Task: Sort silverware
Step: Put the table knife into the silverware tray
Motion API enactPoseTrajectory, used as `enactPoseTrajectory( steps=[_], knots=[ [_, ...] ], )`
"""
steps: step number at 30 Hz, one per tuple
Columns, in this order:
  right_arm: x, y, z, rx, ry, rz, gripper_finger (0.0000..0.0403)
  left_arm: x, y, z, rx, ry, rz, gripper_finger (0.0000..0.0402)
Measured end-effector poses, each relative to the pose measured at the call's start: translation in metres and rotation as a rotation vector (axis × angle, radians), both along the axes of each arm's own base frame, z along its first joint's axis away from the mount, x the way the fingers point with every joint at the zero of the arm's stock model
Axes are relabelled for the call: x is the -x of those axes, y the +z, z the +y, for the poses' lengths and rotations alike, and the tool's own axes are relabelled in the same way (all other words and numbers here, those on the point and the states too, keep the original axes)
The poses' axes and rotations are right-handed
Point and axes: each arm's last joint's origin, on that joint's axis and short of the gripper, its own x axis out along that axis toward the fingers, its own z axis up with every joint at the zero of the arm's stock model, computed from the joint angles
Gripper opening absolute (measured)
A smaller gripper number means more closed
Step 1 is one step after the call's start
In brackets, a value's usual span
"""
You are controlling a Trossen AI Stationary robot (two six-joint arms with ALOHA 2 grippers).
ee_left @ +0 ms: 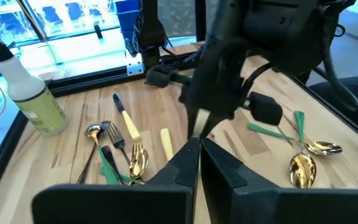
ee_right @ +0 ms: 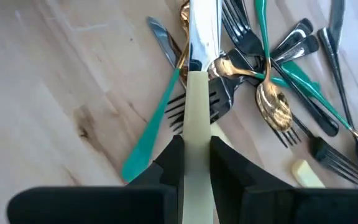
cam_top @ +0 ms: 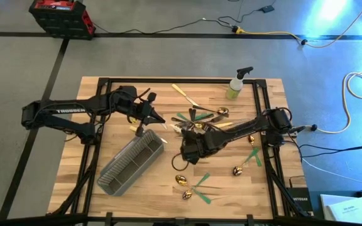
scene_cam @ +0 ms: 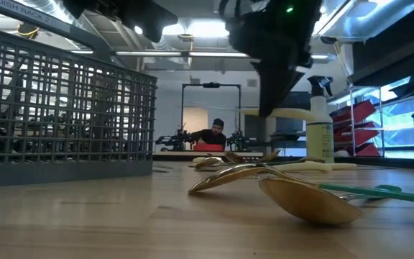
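Holding a cream-handled knife (ee_right: 197, 93) between its closed fingers above the surface's middle, the right gripper (cam_top: 190, 145) has barely begun — the caddy (cam_top: 132, 163) looks empty, silverware (cam_top: 200, 119) lies scattered toward the far and right edges — left gripper (cam_top: 149, 113) shut, empty.

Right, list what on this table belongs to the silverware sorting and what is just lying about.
Job:
- silverware pile
- cream knife in the right gripper
- spoons near the front edge
- caddy

Lying about:
- spray bottle
- red and black case on the floor
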Motion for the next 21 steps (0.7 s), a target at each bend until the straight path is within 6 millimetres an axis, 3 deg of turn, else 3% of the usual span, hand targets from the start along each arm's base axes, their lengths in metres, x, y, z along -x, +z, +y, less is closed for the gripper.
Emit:
enactPoseTrajectory(
  steps=[9,15,21],
  knots=[
    [0.019,0.001,0.014,0.043,-0.008,-0.166,0.0033,0.002,-0.003,-0.002,0.009,-0.005,0.038,0.0],
    [0.021,0.008,0.024,0.027,0.085,-0.365,0.0033,0.0,-0.001,-0.011,-0.014,-0.052,0.015,0.0],
    [0.022,0.008,0.037,-0.001,0.179,-0.476,0.0033,0.011,0.008,-0.013,-0.024,-0.058,-0.017,0.0]
  ],
)
